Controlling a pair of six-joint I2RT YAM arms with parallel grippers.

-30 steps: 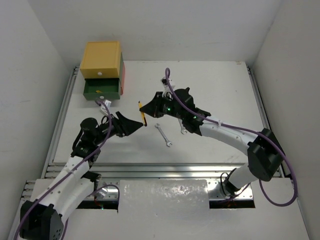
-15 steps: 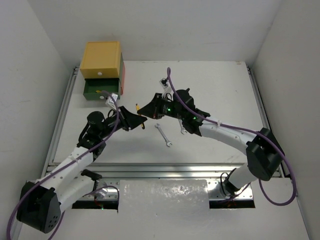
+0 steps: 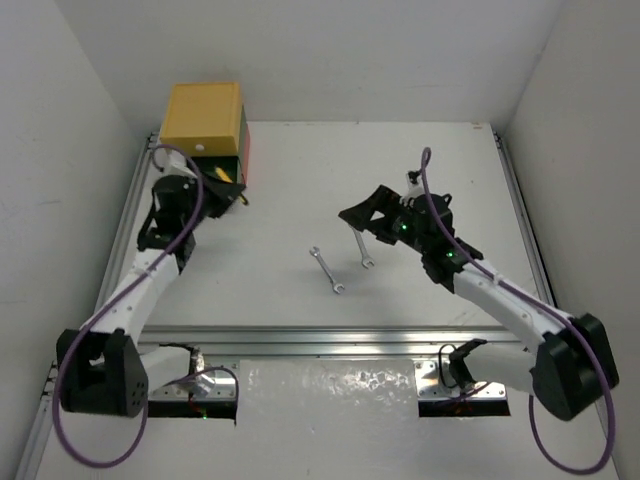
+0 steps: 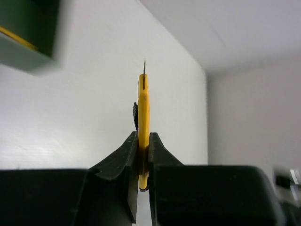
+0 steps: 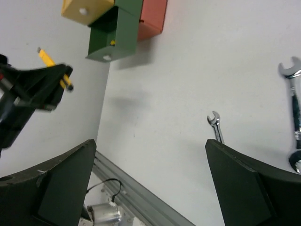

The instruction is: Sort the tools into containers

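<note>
My left gripper (image 3: 232, 190) is shut on the yellow-black utility knife (image 4: 144, 103), which stands edge-on between the fingers. It hovers by the front of the stacked containers: yellow drawer (image 3: 203, 115) on top, green drawer (image 5: 115, 35) pulled out below, red-orange drawer (image 3: 246, 150) at the side. In the right wrist view the knife (image 5: 51, 62) shows in the left gripper (image 5: 62, 77). My right gripper (image 3: 358, 218) is open and empty, above the table near two silver wrenches (image 3: 327, 270) (image 3: 362, 250). The right wrist view shows the right gripper (image 5: 149, 142) with both wrenches (image 5: 215, 126) (image 5: 295, 113).
A yellow object lies inside the green drawer (image 4: 28, 33). The metal frame rail (image 3: 330, 335) runs along the near edge of the table, and white walls close in on the left, the back and the right.
The knife passed from my right gripper to my left, which shut on it and carried it back-left to the drawers. My right gripper opened and drew back to the right.
</note>
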